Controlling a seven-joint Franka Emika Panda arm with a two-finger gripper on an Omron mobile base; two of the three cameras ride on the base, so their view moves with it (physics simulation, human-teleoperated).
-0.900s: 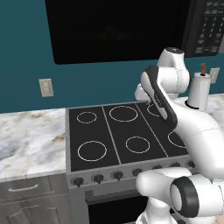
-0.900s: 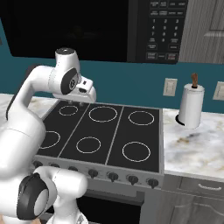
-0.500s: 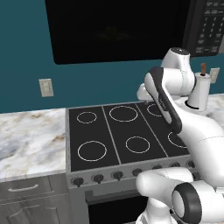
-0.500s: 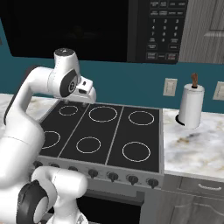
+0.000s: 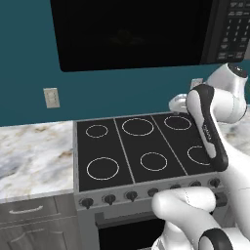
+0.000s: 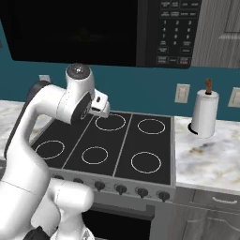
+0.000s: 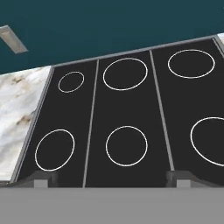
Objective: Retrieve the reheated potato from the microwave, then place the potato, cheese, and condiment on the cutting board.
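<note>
The black microwave [image 5: 132, 34] [image 6: 75, 28] hangs above the stove with its dark glass door shut and its keypad [image 6: 173, 33] at the right. Below it, my gripper [image 6: 101, 105] [image 5: 178, 103] hovers over the back of the black cooktop [image 7: 127, 109]. In the hand view the gripper [image 7: 111, 179] is open, its two fingertips [image 7: 43, 177] far apart with nothing between them. The potato shows faintly through the microwave door; the cheese, condiment and cutting board are out of view.
Marble counter lies left of the stove [image 5: 34, 151] and right of it [image 6: 211, 154]. A paper towel roll [image 6: 204, 117] stands on the right counter by the wall. Stove knobs [image 6: 122, 189] line the front edge. Wall outlets [image 5: 50, 97] [image 6: 182, 93] flank the stove.
The arm's upper joints have swung a little to the right and the hand has shifted slightly right and lower over the back burners. The microwave door has stayed shut.
</note>
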